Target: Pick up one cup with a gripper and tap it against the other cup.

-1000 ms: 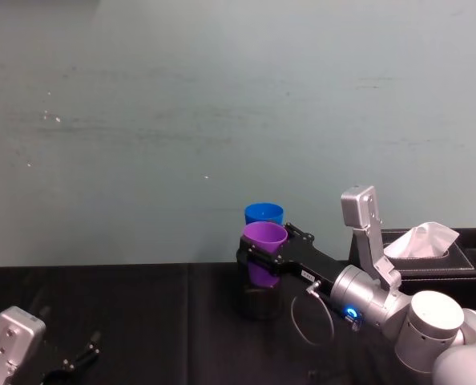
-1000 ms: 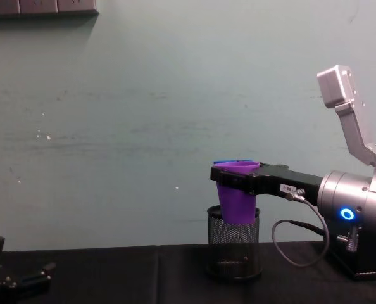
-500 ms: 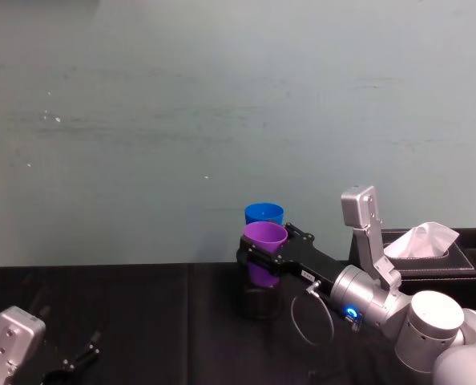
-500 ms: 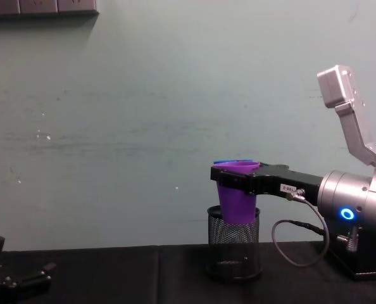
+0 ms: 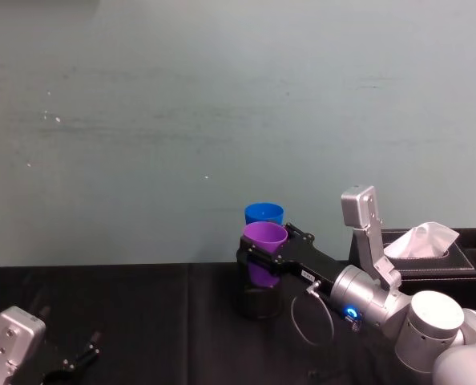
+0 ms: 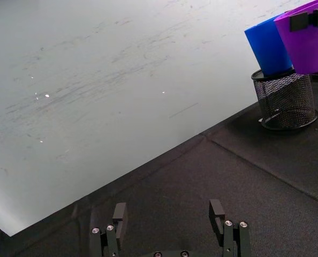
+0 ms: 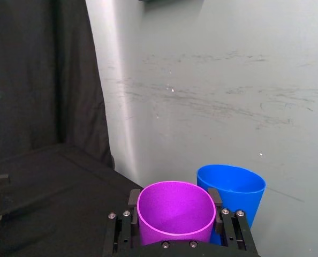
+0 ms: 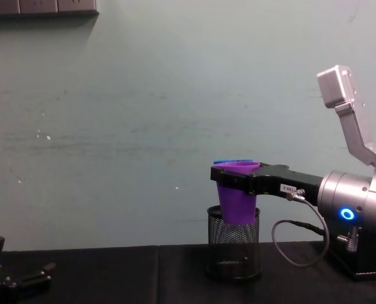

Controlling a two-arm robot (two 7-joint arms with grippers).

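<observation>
Nothing moves; tap unconfirmed.
My right gripper [image 8: 235,182] stays clamped on purple cup [image 8: 237,206] beside blue cup [image 5: 264,212]; left gripper [image 6: 168,210] parked low, spread.

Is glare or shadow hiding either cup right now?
No. Right wrist view: a bright streak lies on the wall, off both the purple cup and blue cup. Head view: the black mesh holder below them merges into the dark tablecloth.
</observation>
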